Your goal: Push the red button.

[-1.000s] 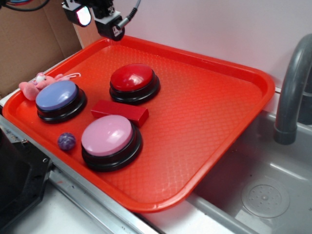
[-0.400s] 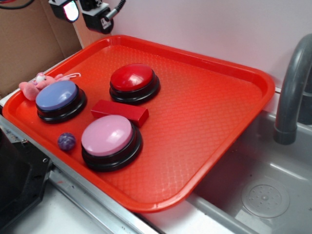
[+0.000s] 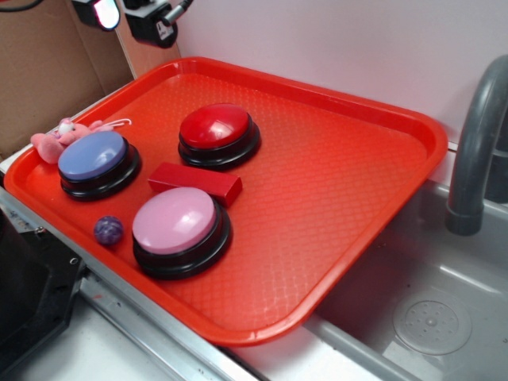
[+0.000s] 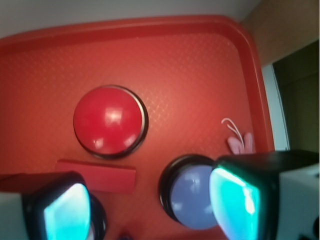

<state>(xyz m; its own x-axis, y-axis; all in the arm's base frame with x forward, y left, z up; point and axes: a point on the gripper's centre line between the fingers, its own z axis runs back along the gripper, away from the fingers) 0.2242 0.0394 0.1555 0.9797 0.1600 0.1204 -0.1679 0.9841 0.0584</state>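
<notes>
**Asker:** Red plastic everywhere, I am told. What is the exterior view showing?

**Describer:** A red tray [image 3: 357,159] is covering most of the bench, beside a sink [image 3: 429,317] at the right edge. The red button [image 3: 218,135] is sitting toward the tray's far left, on a black base. A red block [image 3: 194,183] is lying just in front of it, then a pink button [image 3: 178,230]. A blue button [image 3: 97,163] is sitting near the left edge, with a pink plush toy [image 3: 59,136] and a small purple ball [image 3: 109,229]. The gripper [image 3: 127,16] is hanging high over the far left corner, empty.

**Asker:** And the wrist view?

**Describer:** It is looking down on the red button [image 4: 110,121], with both fingers [image 4: 240,197] framing the bottom edge, spread wide apart and holding nothing.

**Asker:** How will the button be handling?

**Describer:** Probably a stiff, glossy, slippery dome; pressing straight down on its centre looks safest. Open tray is lying behind and to its right, so room for descending looks good.
</notes>
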